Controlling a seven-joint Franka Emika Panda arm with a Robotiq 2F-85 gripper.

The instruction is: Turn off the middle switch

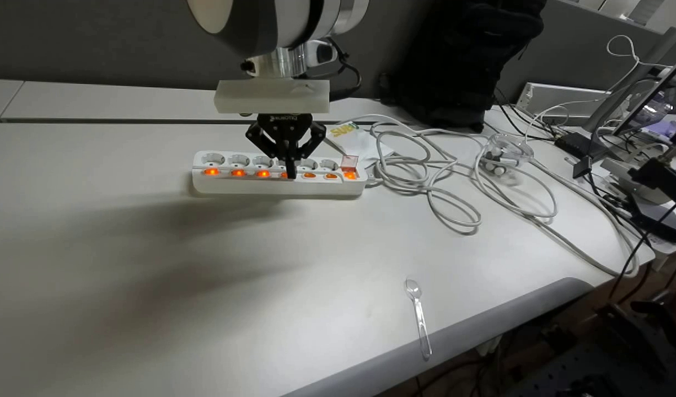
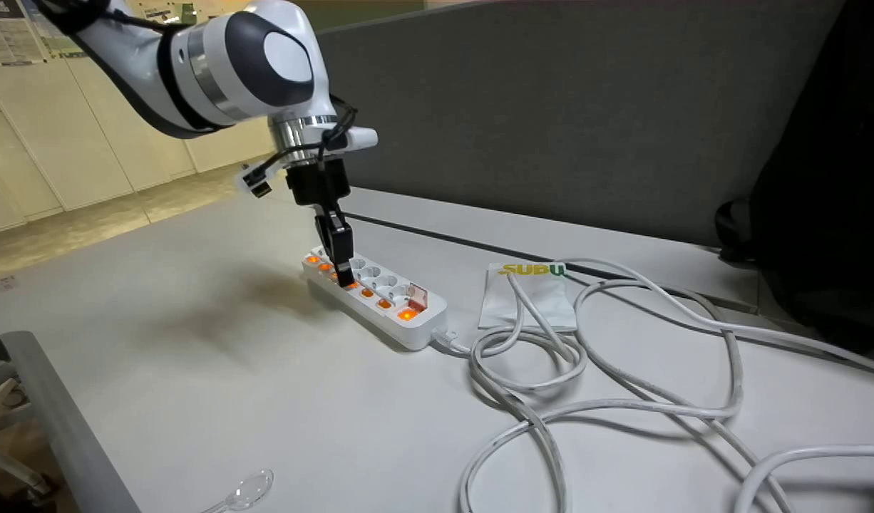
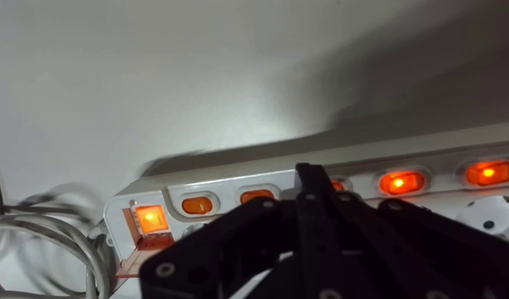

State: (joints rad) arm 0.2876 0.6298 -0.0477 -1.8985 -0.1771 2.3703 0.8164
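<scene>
A white power strip [image 1: 277,188] with a row of orange switches lies on the table, also in an exterior view [image 2: 380,326] and the wrist view [image 3: 238,170]. My gripper [image 1: 291,175] points down with its fingers closed together, nothing between them. Its tips [image 2: 346,282] are at the middle switch [image 1: 284,175]; I cannot tell if they press it. In the wrist view the fingertips [image 3: 314,168] cover most of the middle switch [image 3: 337,185]; its visible edge glows orange-red. Switches on one side glow bright [image 3: 402,182]; two on the other side are dim [image 3: 197,205].
A lit main switch [image 3: 151,219] with a raised clear-red cover sits at the cord end. Coiled grey cable [image 1: 426,160] and a white paper bag [image 2: 530,303] lie beside the strip. A clear plastic spoon [image 1: 419,317] lies near the table edge. A black backpack [image 1: 465,55] stands behind.
</scene>
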